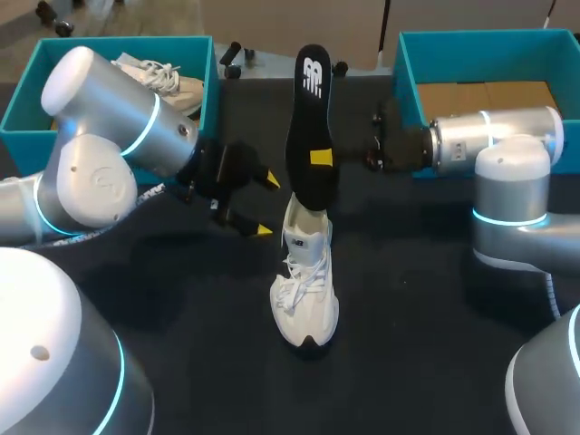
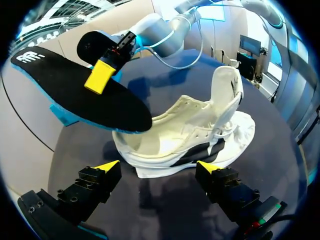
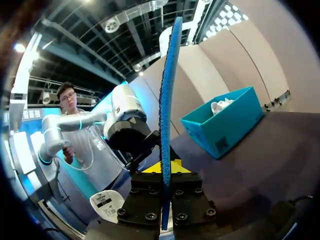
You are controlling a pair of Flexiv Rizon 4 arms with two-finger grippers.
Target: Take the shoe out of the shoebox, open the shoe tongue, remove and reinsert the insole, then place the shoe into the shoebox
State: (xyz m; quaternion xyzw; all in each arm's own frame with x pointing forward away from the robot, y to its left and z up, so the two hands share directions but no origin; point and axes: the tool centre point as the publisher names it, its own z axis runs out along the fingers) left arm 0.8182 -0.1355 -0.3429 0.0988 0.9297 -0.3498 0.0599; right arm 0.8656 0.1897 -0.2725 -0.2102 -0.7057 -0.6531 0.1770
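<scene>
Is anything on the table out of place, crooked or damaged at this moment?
Only the insole stands out: it is outside the shoe, gripped by the right pincer, with its lower end at the shoe's opening. That fits the task. Nothing looks spilled or damaged.

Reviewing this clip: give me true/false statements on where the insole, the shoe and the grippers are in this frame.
1. The right gripper is shut on the insole. True.
2. The white shoe rests on the table, outside both boxes. True.
3. The left gripper grips the white shoe. False: the left gripper is open, beside the shoe.
4. The right shoebox holds a second shoe. False: the second shoe lies in the left shoebox.
</scene>
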